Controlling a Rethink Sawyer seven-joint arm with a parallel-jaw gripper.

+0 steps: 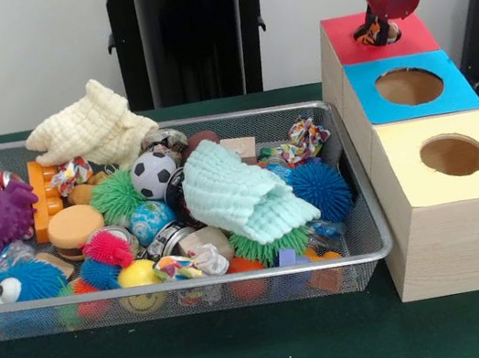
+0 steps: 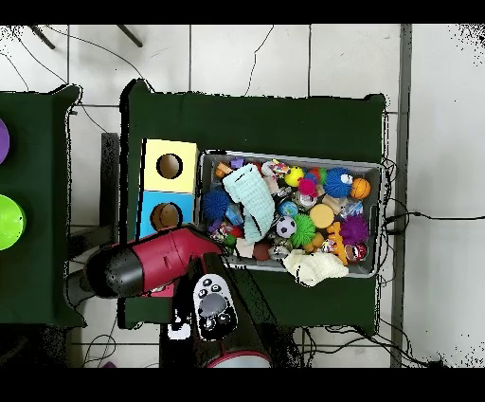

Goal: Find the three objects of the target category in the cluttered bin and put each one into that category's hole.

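Observation:
My gripper (image 1: 378,32) hangs at the far right over the red-topped box (image 1: 345,38), down at its hole. It is shut on a small orange, many-coloured toy (image 1: 372,35). In front of the red box stand the blue-topped box (image 1: 461,92) and the yellow-topped box (image 1: 406,177), each with an open round hole. From overhead my red arm (image 2: 156,265) hides the red box and the gripper, while the blue box (image 2: 147,204) and yellow box (image 2: 152,152) show. The wire bin (image 1: 364,213) is full of toys.
In the bin lie a cream cloth (image 1: 91,126), a mint cloth (image 1: 243,197), a soccer ball (image 1: 153,174), a purple spiky ball (image 1: 1,219), a blue spiky ball (image 1: 320,188), a burger toy (image 1: 75,228) and a knotted colourful toy (image 1: 304,141). The bin's right wall stands close to the boxes.

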